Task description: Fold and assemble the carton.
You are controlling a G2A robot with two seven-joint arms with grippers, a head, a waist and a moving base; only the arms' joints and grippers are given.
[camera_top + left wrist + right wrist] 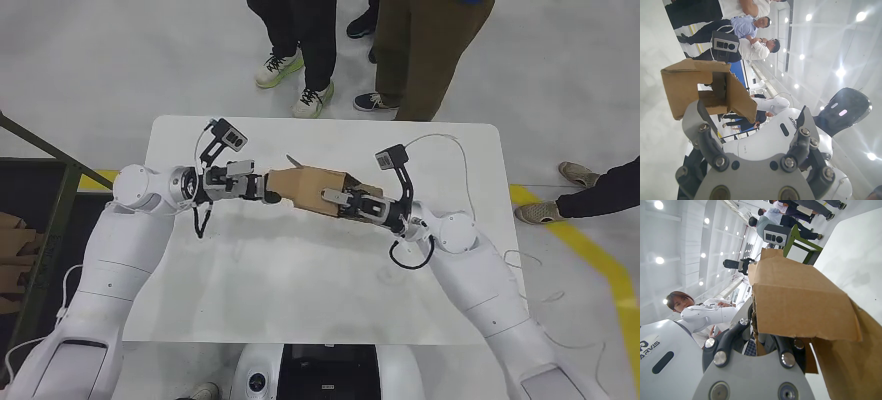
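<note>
**Carton opened into a box, ends not yet closed**

The carton [310, 185] is held off the bench [300, 300], midway between the side edges and nearer the far edge than the robot's. The right claw [761, 332] is pinched onto a cardboard edge at one end and appears to carry the weight. The left claw [750, 106] is spread wide at the opposite end, with one finger right by the carton wall and nothing between the fingers.

The body looks squared up into a hollow box, so the opening-out step seems done. The end flaps [742, 98] hang loose and splayed at the open mouth. Folding them in and tucking both ends shut appears to remain, so the task is perhaps half done.
</note>
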